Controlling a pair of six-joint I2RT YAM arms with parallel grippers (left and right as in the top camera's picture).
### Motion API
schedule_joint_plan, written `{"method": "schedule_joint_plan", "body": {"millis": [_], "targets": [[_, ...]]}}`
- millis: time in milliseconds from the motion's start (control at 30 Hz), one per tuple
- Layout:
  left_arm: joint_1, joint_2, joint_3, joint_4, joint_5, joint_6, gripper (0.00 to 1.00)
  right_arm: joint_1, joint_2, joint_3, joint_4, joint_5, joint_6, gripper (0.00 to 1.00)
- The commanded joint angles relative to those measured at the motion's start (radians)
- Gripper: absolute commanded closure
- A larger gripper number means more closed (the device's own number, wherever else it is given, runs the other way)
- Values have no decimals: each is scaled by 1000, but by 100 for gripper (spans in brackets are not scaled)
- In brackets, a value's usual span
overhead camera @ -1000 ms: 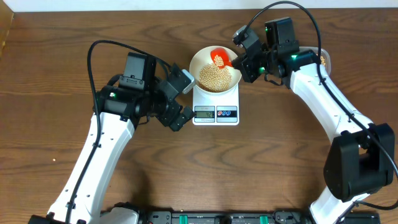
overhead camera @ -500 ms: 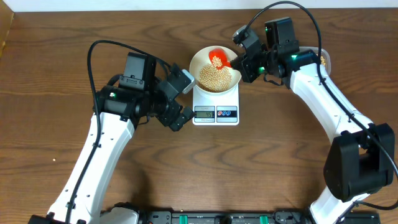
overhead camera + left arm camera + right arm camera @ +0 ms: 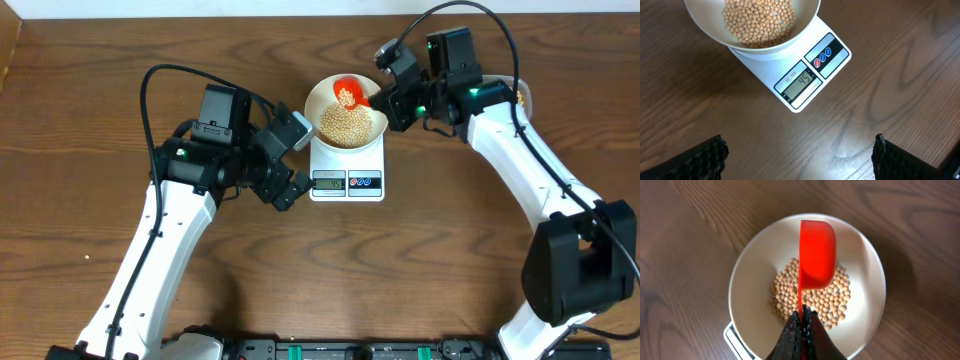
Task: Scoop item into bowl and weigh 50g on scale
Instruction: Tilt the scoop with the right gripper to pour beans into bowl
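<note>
Right claw (image 3: 801, 325) pinching handle of red scoop (image 3: 816, 255). Scoop is over the bowl (image 3: 742, 287), tilted. Beans (image 3: 830, 297) piled in bowl, a few in scoop. Bowl sits on scale (image 3: 810, 75), mid-bench near far edge. Display reads 45. Left claw (image 3: 800, 159) spread wide, empty, above bench (image 3: 880, 115) just beside scale.

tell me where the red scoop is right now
Overhead, the red scoop sits just right of centre toward the far edge, held by the right gripper over the far side of the white bowl on the scale.
</note>
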Motion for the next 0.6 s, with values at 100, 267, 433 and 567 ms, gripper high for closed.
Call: {"method": "schedule_joint_plan", "body": {"millis": [100,267,433,567], "targets": [[-2,-9,20,-3,-2,-9,6,-21,-62,9,4,-74,42,99],[-2,-9,19,-3,-2,-9,6,-22,-62,9,5,-75,13,99],[-2,-9,20,-3,-2,-9,6,-22,-62,9,5,-70,-28,99],[-2,-9,19,-3,-2,-9,5,-20,-62,9,5,-39,-47,99]]}}
